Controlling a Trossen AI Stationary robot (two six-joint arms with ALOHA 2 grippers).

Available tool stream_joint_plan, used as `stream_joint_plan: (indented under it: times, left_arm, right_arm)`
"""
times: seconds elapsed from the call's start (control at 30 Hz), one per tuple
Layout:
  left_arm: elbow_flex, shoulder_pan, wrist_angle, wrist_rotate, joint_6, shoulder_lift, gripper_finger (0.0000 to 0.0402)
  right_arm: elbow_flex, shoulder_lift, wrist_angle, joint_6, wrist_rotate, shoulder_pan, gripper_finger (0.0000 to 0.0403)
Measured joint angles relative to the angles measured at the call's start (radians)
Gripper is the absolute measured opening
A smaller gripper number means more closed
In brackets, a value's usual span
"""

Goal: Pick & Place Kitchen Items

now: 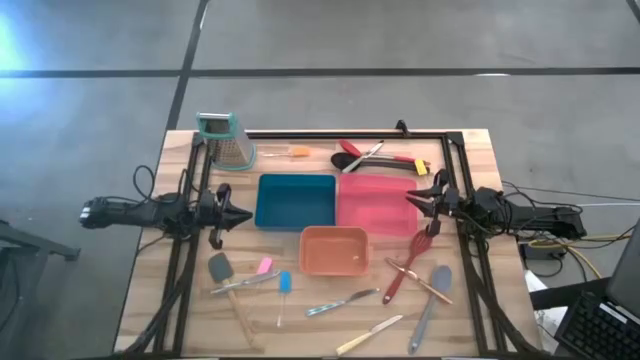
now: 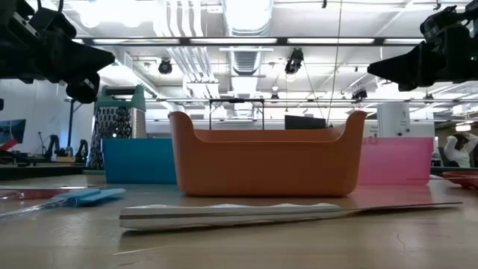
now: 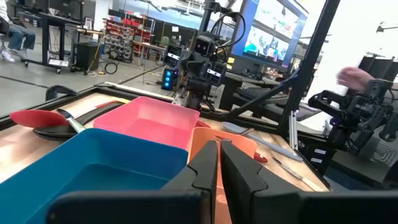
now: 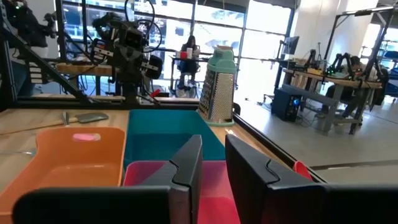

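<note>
The desk is pale wood with a black frame lying on it, standing on a grey concrete floor; the low view looks level across it into a workshop with bright ceiling lights and ducts. A metal box grater with a teal top stands near the far left corner. In the middle of the desk sit a blue tray, a pink tray just beside it, and an orange tray toward the near edge; all three look empty. The kitchen items lie scattered along the near edge, with a few more by the far edge behind the pink tray. The left tool hovers off the blue tray's left side, fingers together, holding nothing. The right tool hovers over the pink tray's right side, fingers a little apart and empty.
</note>
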Motion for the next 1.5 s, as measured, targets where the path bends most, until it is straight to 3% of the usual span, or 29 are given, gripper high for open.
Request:
stream_joint_plan:
  times: [0.47,0.73,0.93,1.1,1.17,1.27,1.5]
  left_arm:
    - [0.000,0.000,0.000,0.000,0.000,0.000,0.0026]
    - [0.000,0.000,0.000,0.000,0.000,0.000,0.0025]
    - [0.000,0.000,0.000,0.000,0.000,0.000,0.0023]
    - [0.000,0.000,0.000,0.000,0.000,0.000,0.0026]
    - [0.000,0.000,0.000,0.000,0.000,0.000,0.0025]
    - [0.000,0.000,0.000,0.000,0.000,0.000,0.0023]
    - [0.000,0.000,0.000,0.000,0.000,0.000,0.0025]
  right_arm:
    - [0.000,0.000,0.000,0.000,0.000,0.000,0.0086]
    - [0.000,0.005,0.037,-0.016,0.000,0.000,0.0076]
    - [0.000,0.007,0.421,0.060,-0.106,0.000,0.0065]
    - [0.021,0.007,0.946,0.061,-0.070,0.000,0.0064]
    - [0.090,0.006,1.034,0.056,-0.048,0.000,0.0063]
    - [0.263,0.017,0.922,-0.006,-0.068,0.000,0.0063]
    - [0.733,0.235,0.191,-0.101,-0.084,0.000,0.0057]
